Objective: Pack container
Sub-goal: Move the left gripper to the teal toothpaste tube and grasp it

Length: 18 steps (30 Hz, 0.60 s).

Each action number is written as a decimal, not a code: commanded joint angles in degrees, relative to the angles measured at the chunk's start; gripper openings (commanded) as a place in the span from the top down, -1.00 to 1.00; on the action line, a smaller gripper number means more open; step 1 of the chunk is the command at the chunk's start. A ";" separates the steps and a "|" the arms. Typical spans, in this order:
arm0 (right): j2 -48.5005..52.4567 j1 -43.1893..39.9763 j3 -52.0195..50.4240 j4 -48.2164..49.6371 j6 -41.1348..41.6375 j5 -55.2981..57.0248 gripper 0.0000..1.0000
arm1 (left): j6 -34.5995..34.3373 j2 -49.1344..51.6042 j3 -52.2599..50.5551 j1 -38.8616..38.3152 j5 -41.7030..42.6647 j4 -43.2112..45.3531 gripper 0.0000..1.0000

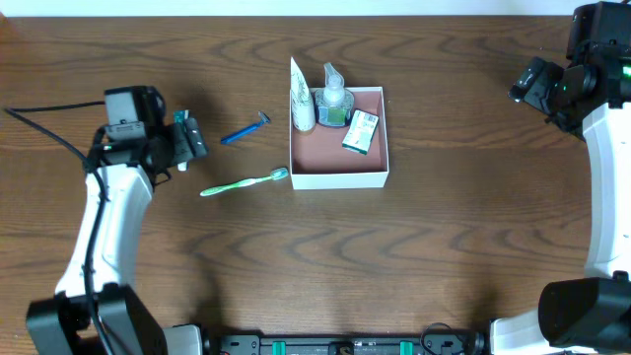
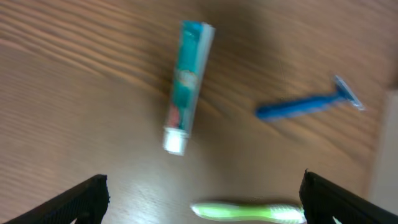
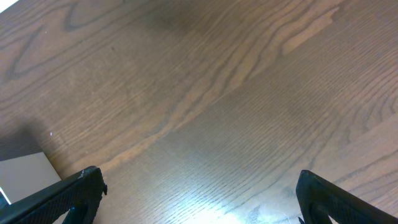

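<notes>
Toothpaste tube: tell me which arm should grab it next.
Left. The left gripper hovers open right above the toothpaste tube; the right gripper, also open, is across the container from it.

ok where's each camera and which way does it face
overhead: above the table, straight down at the box; left arm and right arm show
left wrist: on the left gripper, facing down at toothpaste, razor, toothbrush; its fingers show
right wrist: on the right gripper, facing the table; its fingers show
shared: razor and toothbrush, in overhead and left wrist
</notes>
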 commanded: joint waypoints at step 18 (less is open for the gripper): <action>0.02 -0.22 0.07 -0.07 0.59 0.20 -0.99 | 9.97 18.03 0.70 1.84 0.92 13.11 -0.96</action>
